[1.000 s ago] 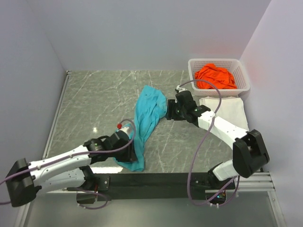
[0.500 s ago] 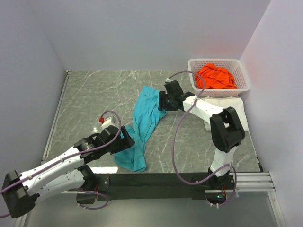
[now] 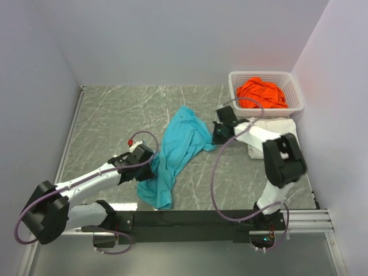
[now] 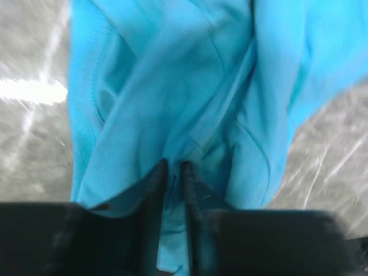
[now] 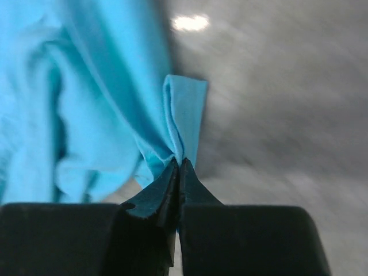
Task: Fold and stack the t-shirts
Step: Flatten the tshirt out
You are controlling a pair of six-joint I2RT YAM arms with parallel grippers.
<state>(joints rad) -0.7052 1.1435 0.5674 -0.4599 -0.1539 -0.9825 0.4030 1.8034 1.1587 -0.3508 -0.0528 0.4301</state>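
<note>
Both arms pinch the teal shirt (image 3: 178, 146) on the table (image 3: 109, 115).
The shirt lies rumpled in a long diagonal strip mid-table. The left gripper (image 3: 149, 165) is closed on a bunched fold at the shirt's left edge, with cloth caught between its fingers (image 4: 154, 195). The right gripper (image 3: 214, 138) is clamped tight on a thin fold at the right edge. The orange shirt (image 3: 261, 92) sits in the basket (image 3: 236, 86) in the far right corner. The white shirt (image 3: 279, 127) lies just in front of the basket.

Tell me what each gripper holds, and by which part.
Both hold the teal t-shirt: the right gripper pinches a folded edge on its right side, the left gripper a bunched fold on its left side.
</note>
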